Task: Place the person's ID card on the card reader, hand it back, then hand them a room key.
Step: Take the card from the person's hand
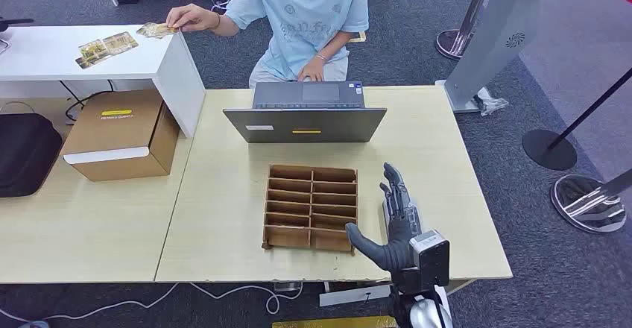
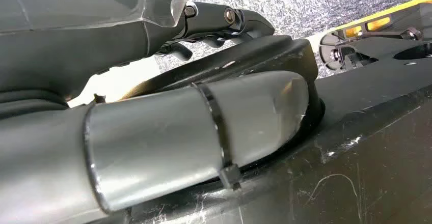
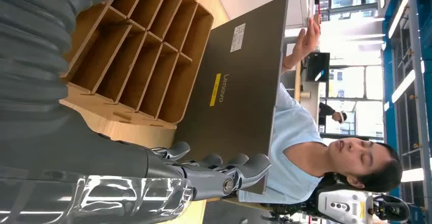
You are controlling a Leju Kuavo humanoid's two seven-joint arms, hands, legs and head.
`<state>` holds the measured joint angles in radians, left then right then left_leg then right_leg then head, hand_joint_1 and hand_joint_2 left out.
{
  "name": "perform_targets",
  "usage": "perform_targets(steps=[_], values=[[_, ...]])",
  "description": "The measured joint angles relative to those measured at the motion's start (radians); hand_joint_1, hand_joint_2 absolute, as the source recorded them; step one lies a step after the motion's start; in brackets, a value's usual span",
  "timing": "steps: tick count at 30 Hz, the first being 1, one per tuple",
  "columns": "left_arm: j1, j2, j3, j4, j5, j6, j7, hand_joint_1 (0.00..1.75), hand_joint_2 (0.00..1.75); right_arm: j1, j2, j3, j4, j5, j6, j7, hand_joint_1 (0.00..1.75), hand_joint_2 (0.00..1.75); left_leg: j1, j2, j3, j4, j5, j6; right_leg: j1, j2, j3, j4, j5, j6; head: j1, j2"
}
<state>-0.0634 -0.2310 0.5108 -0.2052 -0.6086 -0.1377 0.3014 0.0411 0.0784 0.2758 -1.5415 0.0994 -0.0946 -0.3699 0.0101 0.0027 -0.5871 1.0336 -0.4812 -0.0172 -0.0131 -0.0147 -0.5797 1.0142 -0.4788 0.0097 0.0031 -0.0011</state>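
A person [image 1: 305, 15] in a light blue shirt sits behind an open laptop [image 1: 305, 123] at the far side of the wooden table [image 1: 223, 216]. One of their hands reaches out to a card [image 1: 155, 30] at the edge of the white side table [image 1: 45, 56]; two more cards [image 1: 106, 48] lie there. My right hand [image 1: 395, 220] hovers open, fingers spread and empty, just right of a wooden compartment box [image 1: 311, 206]. In the right wrist view its fingers [image 3: 219, 170] stretch beside the box [image 3: 137, 56] toward the laptop lid [image 3: 239, 76]. My left hand [image 2: 153, 96] hangs low, holding nothing.
A cardboard box [image 1: 119, 134] and a black bag [image 1: 22, 153] sit on the left table. Stanchion bases [image 1: 551, 149] and a grey panel [image 1: 495, 37] stand on the carpet to the right. Cables trail under the table's front edge.
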Motion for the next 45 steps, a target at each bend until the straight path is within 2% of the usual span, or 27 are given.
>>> perform_targets(steps=[8, 11, 14, 18, 21, 24, 28, 31, 36, 39, 42, 45], values=[[0.003, 0.003, 0.000, 0.000, -0.008, -0.010, -0.005, 0.00, 0.00, -0.005, -0.015, -0.001, -0.044, -0.002, -0.039, -0.060, 0.00, 1.75, 0.000, 0.000, 0.000, 0.000, 0.000, 0.000, 0.000, 0.000, 0.000, 0.000, 0.000, 0.000, 0.000, 0.000], [0.003, 0.005, 0.000, 0.000, -0.015, -0.018, -0.010, 0.00, 0.00, -0.032, -0.020, 0.000, -0.075, 0.044, -0.085, -0.080, 0.00, 1.75, 0.000, 0.000, 0.000, 0.000, 0.000, 0.000, 0.000, 0.000, 0.000, 0.000, 0.000, 0.000, 0.000, 0.000], [0.003, 0.006, 0.000, 0.000, -0.023, -0.023, -0.017, 0.00, 0.00, -0.092, -0.025, 0.014, -0.093, 0.214, -0.201, -0.068, 0.00, 1.75, 0.000, 0.001, 0.000, 0.000, 0.000, 0.000, 0.000, 0.001, 0.000, 0.000, 0.000, 0.000, 0.000, 0.000], [0.001, 0.006, 0.000, 0.000, -0.041, -0.030, -0.018, 0.00, 0.00, -0.216, -0.034, 0.058, -0.089, 0.468, -0.352, 0.006, 0.00, 1.75, 0.000, 0.001, 0.001, 0.000, 0.001, 0.000, 0.000, 0.001, 0.000, 0.000, 0.001, 0.000, 0.000, 0.000], [0.001, 0.007, -0.001, 0.000, -0.054, -0.034, -0.018, 0.00, 0.00, -0.305, -0.041, 0.086, -0.071, 0.572, -0.407, 0.052, 0.00, 1.75, 0.000, 0.001, 0.000, 0.000, 0.002, 0.000, 0.000, 0.001, 0.000, 0.001, 0.001, 0.000, 0.000, 0.000], [-0.002, 0.007, -0.005, 0.000, -0.072, -0.042, -0.017, 0.00, 0.00, -0.410, -0.046, 0.120, -0.030, 0.757, -0.451, 0.139, 0.00, 1.75, 0.000, 0.001, 0.000, 0.000, 0.002, 0.000, 0.000, 0.001, 0.000, 0.001, 0.001, 0.000, 0.000, 0.000], [-0.008, 0.009, -0.015, 0.000, -0.097, -0.053, -0.013, 0.00, 0.00, -0.616, -0.038, 0.174, 0.086, 1.028, -0.416, 0.313, 0.00, 1.75, 0.000, 0.000, 0.000, 0.000, 0.003, 0.000, 0.000, 0.001, 0.000, 0.002, 0.002, -0.001, 0.000, 0.000], [-0.010, 0.010, -0.026, 0.000, -0.111, -0.055, -0.008, 0.00, 0.00, -0.776, -0.014, 0.203, 0.211, 1.134, -0.379, 0.403, 0.00, 1.75, 0.000, -0.002, 0.000, 0.000, 0.004, 0.000, 0.000, 0.000, 0.000, 0.002, 0.002, -0.001, 0.000, 0.000], [-0.015, 0.010, -0.041, 0.000, -0.127, -0.058, 0.002, 0.00, 0.00, -1.010, 0.044, 0.227, 0.486, 1.222, -0.328, 0.487, 0.00, 1.75, 0.000, -0.002, -0.001, 0.000, 0.005, -0.001, 0.000, -0.001, -0.001, 0.003, 0.003, -0.002, 0.000, 0.000], [-0.015, 0.011, -0.043, 0.000, -0.127, -0.056, 0.002, 0.00, 0.00, -1.118, 0.084, 0.239, 0.641, 1.265, -0.257, 0.533, 0.00, 1.75, 0.000, -0.002, -0.001, 0.000, 0.005, -0.001, 0.000, -0.001, -0.001, 0.003, 0.003, -0.002, 0.000, 0.000], [-0.015, 0.010, -0.044, 0.000, -0.127, -0.053, 0.002, 0.00, 0.00, -1.210, 0.122, 0.252, 0.798, 1.297, -0.185, 0.581, 0.00, 1.75, 0.000, -0.003, -0.001, 0.000, 0.005, -0.001, 0.000, -0.002, -0.001, 0.003, 0.003, -0.002, 0.000, 0.000], [-0.015, 0.009, -0.044, 0.000, -0.127, -0.052, 0.003, 0.00, 0.00, -1.270, 0.144, 0.257, 0.915, 1.299, -0.170, 0.591, 0.00, 1.75, 0.000, -0.003, -0.001, 0.000, 0.005, -0.001, 0.000, -0.002, -0.001, 0.003, 0.003, -0.002, 0.000, 0.000]])
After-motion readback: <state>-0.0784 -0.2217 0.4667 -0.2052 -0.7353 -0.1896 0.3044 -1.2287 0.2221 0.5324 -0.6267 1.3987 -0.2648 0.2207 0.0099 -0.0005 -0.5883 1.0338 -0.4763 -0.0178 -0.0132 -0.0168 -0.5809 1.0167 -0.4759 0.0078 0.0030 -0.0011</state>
